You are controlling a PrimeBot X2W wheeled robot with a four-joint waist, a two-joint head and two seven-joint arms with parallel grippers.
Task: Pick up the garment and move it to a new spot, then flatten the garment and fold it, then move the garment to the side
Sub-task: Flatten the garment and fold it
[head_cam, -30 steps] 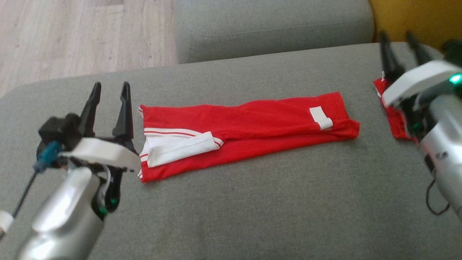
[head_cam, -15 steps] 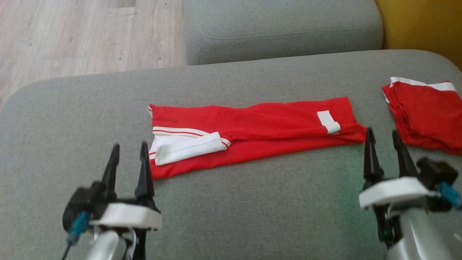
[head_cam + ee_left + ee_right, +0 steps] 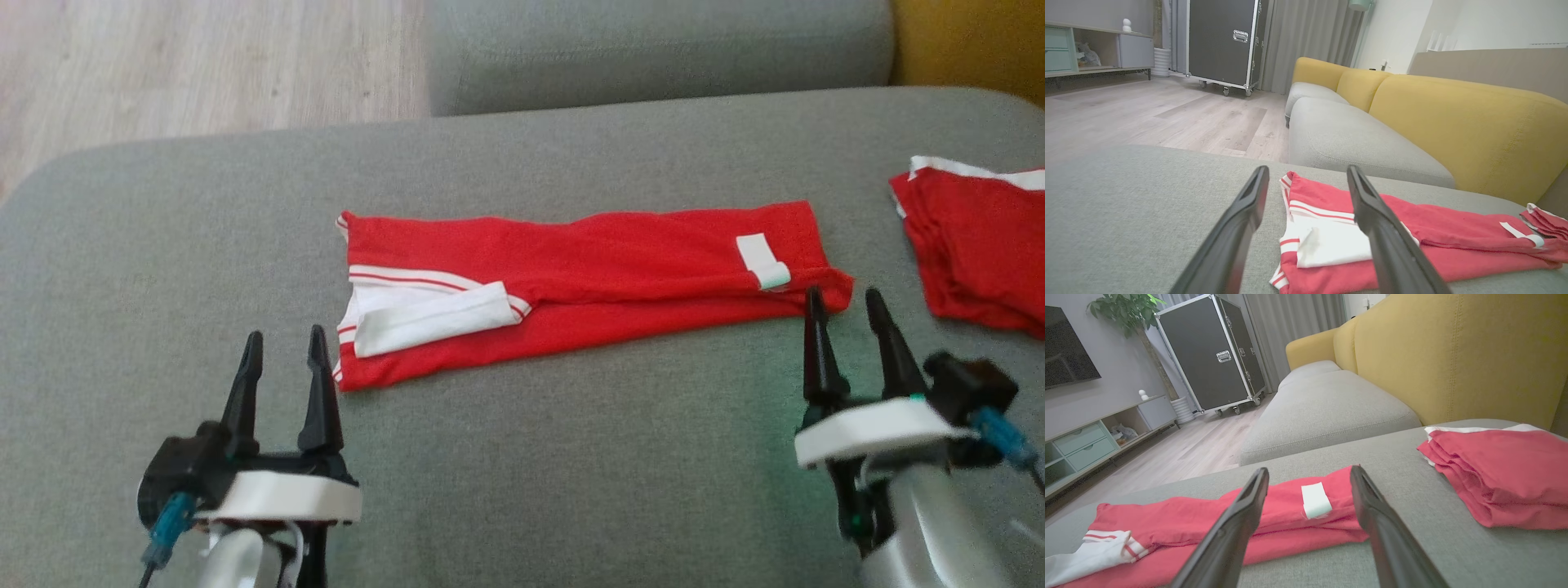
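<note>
A red garment point(image 3: 588, 286) with white trim lies folded into a long strip across the grey cushion point(image 3: 522, 457). Its white-striped end is at the left, and a white tag point(image 3: 763, 261) sits near its right end. My left gripper point(image 3: 282, 339) is open just short of the strip's near left corner, nothing between its fingers. My right gripper point(image 3: 842, 296) is open at the near right end, fingertips close to the cloth's edge. The left wrist view has the striped end of the garment point(image 3: 1323, 237) between the fingers; the right wrist view has the tagged end of the garment point(image 3: 1310, 506) there.
A second red garment point(image 3: 980, 253), folded in a stack, lies at the cushion's right edge point(image 3: 1498, 473). A further grey seat cushion point(image 3: 653, 49) and a yellow sofa back point(image 3: 1453, 355) lie beyond. Wooden floor point(image 3: 204, 65) is at the upper left, with a black wheeled case point(image 3: 1222, 41) across the room.
Both arms have drawn back toward me from beside the strip's ends to its near edge. The right gripper came off the folded stack. The camera shifted too.
</note>
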